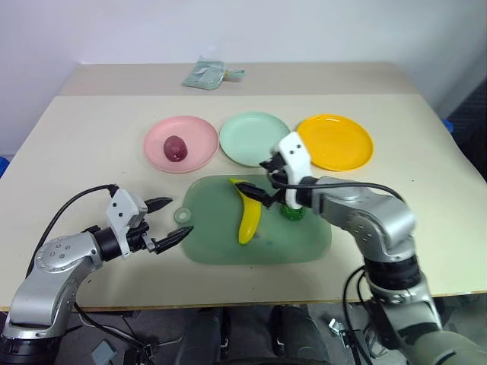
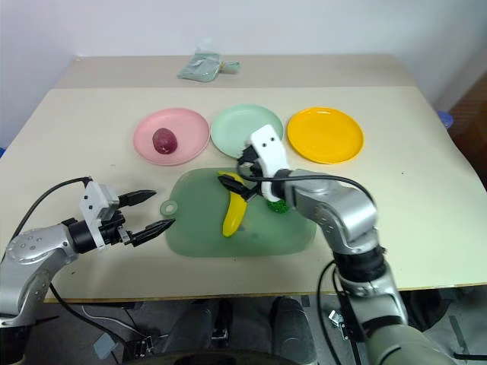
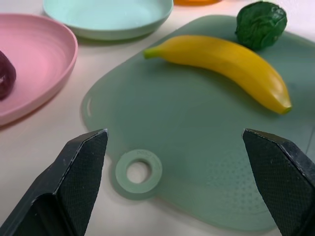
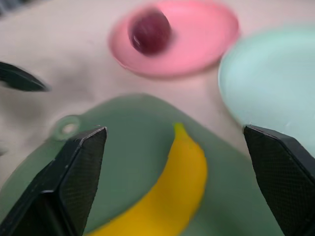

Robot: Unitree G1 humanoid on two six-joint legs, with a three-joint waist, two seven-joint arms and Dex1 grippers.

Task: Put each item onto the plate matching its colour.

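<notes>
The yellow banana (image 1: 248, 213) lies flat on the translucent green board (image 1: 304, 245), roughly in its middle. Its long axis runs from the far side of the board toward the near edge, leaning slightly toward the robot's right at the near end; the greenish stem tip points away, toward the gap between the pink and mint plates, and the blunt end points toward the robot. Its curve bows toward the robot's right.

Just beside the banana, on the robot's right part of the board, sits the bumpy dark green vegetable (image 3: 261, 23), apart from the banana; in the head views the right arm covers most of it. The dark red fruit (image 1: 175, 148) already rests on the pink plate (image 1: 199, 135). The mint green plate (image 1: 247, 137) and the yellow-orange plate (image 1: 338, 141) stand bare in a row with the pink one, beyond the board.

The right gripper (image 1: 264, 182) hovers over the far end of the banana, fingers spread wide and grasping nothing. The left gripper (image 1: 169, 221) hangs low over the desk (image 1: 84, 152) just beside the board's ring handle (image 1: 183, 216), pointing toward the board, jaws also wide apart and empty.

A small pale teal packet (image 1: 205, 74) lies at the far edge of the desk, well apart from the plates.
</notes>
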